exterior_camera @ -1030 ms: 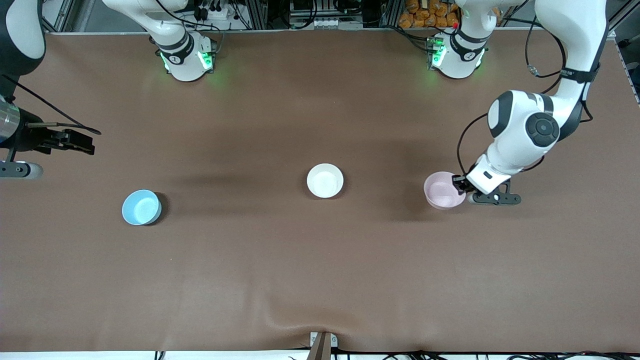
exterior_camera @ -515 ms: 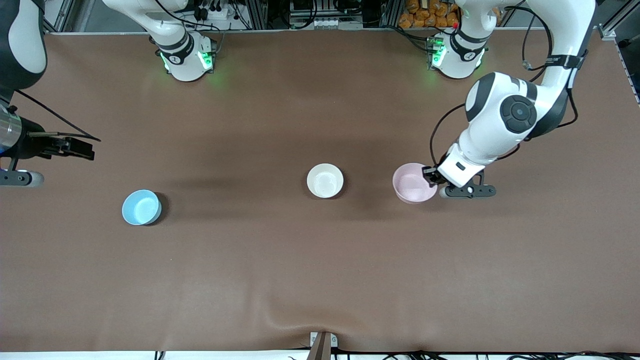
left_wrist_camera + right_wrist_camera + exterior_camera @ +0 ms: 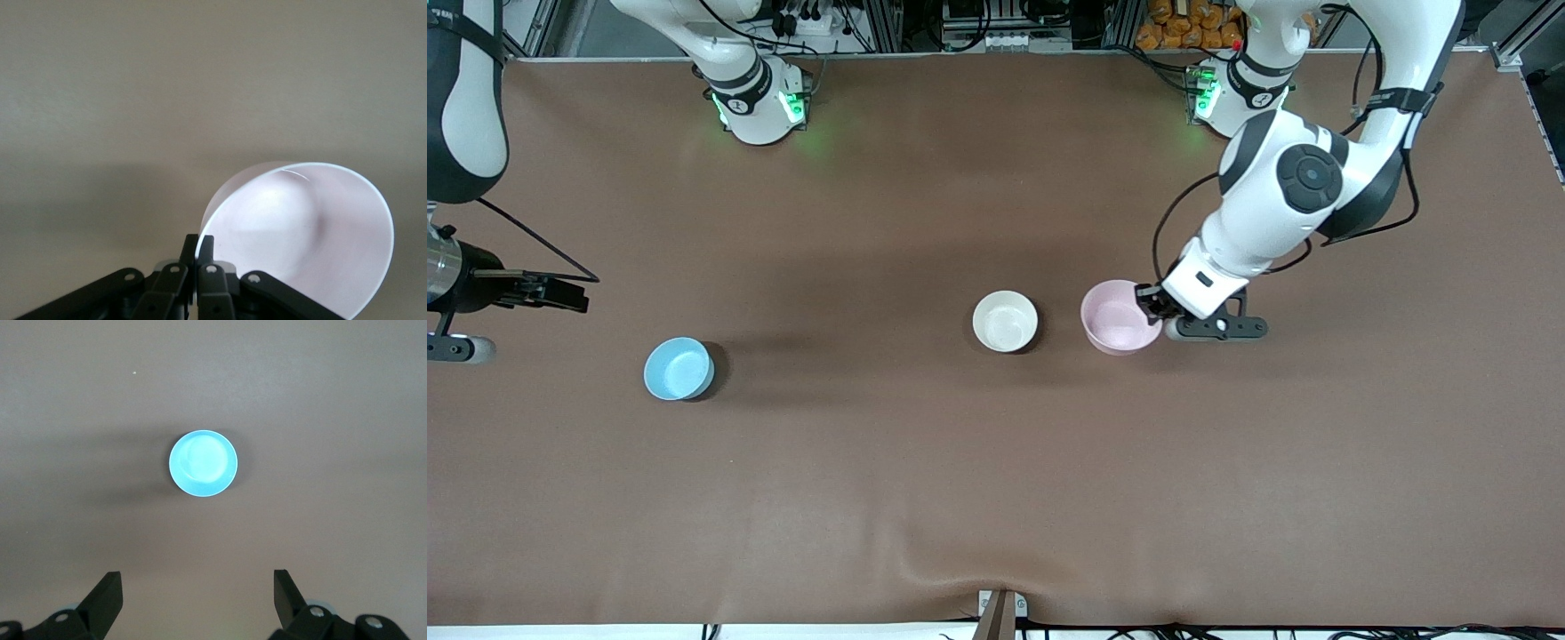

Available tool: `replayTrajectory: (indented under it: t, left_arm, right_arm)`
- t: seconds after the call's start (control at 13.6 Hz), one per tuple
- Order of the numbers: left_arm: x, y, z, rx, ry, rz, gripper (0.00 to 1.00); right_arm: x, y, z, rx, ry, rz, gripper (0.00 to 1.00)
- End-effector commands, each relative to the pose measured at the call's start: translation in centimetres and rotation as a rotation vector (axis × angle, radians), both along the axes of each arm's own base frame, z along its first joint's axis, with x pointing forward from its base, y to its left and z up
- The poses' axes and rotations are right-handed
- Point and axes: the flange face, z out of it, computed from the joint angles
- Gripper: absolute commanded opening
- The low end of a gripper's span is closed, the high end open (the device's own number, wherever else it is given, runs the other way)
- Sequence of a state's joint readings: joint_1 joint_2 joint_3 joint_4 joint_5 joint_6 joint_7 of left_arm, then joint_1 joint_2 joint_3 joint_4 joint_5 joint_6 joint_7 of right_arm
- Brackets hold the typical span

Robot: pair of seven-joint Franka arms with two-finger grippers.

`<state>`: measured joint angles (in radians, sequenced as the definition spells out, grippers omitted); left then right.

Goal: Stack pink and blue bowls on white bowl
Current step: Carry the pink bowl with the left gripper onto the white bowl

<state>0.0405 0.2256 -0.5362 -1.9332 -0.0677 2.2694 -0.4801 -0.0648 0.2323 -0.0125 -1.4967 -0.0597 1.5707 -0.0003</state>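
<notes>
My left gripper (image 3: 1149,307) pinches rim of pale pink round plastic bowl (image 3: 1119,316), lifted over brown table (image 3: 996,462) beside glossy white round bowl (image 3: 1005,321). My right gripper (image 3: 193,600), fingers spread wide, hangs above sky-blue round plastic bowl (image 3: 679,368) at right arm's end.

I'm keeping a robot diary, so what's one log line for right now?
left claw: shut on small round pale pink bowl, beside small round white bowl | right claw: open, above small round sky-blue bowl | nothing stacked yet
</notes>
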Motion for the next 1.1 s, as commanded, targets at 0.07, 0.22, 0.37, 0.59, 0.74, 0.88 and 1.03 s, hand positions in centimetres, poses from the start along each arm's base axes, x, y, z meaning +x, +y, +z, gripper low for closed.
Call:
replayTrajectory:
  t: [0.07, 0.22, 0.37, 0.59, 0.74, 0.88, 1.03]
  left_arm:
    - [-0.7, -5.1, 1.1, -0.044, 0.033, 0.03, 0.0]
    - [-1.3, -8.2, 1.1, -0.067, 0.05, 0.038, 0.0]
    - [-1.1, -10.6, 1.1, -0.098, 0.071, 0.079, 0.0]
    - [-1.3, -14.4, -0.9, -0.118, 0.115, 0.079, 0.0]
    - [-1.2, -16.8, -2.0, -0.138, 0.141, 0.092, 0.0]
    - [-0.8, -18.4, -3.4, -0.144, 0.156, 0.105, 0.0]
    - [-1.0, -18.2, -5.6, -0.079, 0.139, 0.091, 0.0]
  right_arm:
    - [1.5, -2.5, -1.6, -0.011, -0.014, -0.027, 1.0]
    - [1.9, -3.1, -3.3, -0.009, 0.005, -0.036, 1.0]
    - [2.2, -3.0, -4.3, -0.006, 0.016, -0.034, 1.0]
    - [2.3, -3.2, -4.9, -0.006, 0.013, -0.036, 1.0]
    - [2.3, -3.3, -5.6, -0.006, 0.018, -0.037, 1.0]
    - [2.4, -3.5, -6.6, -0.006, 0.009, -0.036, 1.0]
    - [2.3, -4.4, -7.9, -0.008, -0.005, -0.048, 1.0]
